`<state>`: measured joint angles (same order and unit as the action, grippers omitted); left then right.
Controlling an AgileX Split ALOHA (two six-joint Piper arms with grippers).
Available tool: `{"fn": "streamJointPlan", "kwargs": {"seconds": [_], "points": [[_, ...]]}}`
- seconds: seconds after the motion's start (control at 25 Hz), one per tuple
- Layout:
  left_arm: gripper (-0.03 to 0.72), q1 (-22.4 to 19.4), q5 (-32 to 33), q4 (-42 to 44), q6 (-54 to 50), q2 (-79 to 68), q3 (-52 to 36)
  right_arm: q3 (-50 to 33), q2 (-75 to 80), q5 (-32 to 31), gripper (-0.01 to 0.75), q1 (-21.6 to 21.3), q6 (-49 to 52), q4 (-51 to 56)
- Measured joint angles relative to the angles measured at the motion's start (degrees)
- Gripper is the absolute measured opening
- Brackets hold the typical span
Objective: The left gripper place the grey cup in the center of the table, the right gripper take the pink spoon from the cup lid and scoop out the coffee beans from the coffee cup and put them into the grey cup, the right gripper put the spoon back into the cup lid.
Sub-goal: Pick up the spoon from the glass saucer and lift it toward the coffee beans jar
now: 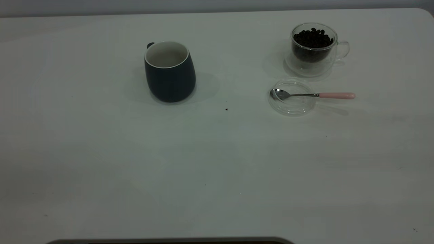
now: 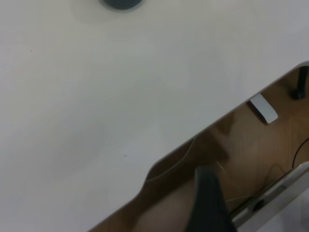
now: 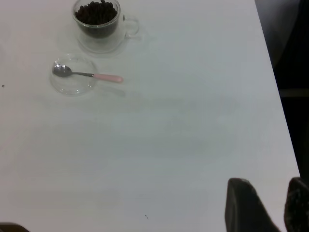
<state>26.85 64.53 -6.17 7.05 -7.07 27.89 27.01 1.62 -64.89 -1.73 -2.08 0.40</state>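
- Exterior cam looks down steeply at the desk (image 1: 217, 162), fairly close.
- Left wrist cam hangs off the desk edge, angled down, mug (image 2: 121, 4) barely in shot.
- Right wrist cam sits high and shares the glass cup (image 3: 99, 26), lid (image 3: 72, 77) and spoon (image 3: 89, 75) with the exterior.

Neither arm shows in the exterior view. In the right wrist view the right gripper (image 3: 270, 205) hangs above the table's near right part, its two dark fingers (image 3: 244, 205) standing apart with a gap between them. In the left wrist view only one dark finger (image 2: 208, 203) of the left gripper shows, beyond the table edge.
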Motion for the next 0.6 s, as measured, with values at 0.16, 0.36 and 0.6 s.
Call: {"fn": "streamJointPlan", "kwargs": {"seconds": [0.16, 0.36, 0.6], "points": [[0.586, -4.3, 0.1, 0.0, 0.0, 0.3, 0.0, 0.0, 0.0, 0.0, 0.241, 0.0, 0.0, 0.0], [0.586, -19.3, 0.1, 0.0, 0.0, 0.8, 0.0, 0.0, 0.0, 0.0, 0.241, 0.0, 0.0, 0.0], [0.586, -27.3, 0.1, 0.0, 0.0, 6.9, 0.0, 0.0, 0.0, 0.0, 0.241, 0.0, 0.0, 0.0]]}}
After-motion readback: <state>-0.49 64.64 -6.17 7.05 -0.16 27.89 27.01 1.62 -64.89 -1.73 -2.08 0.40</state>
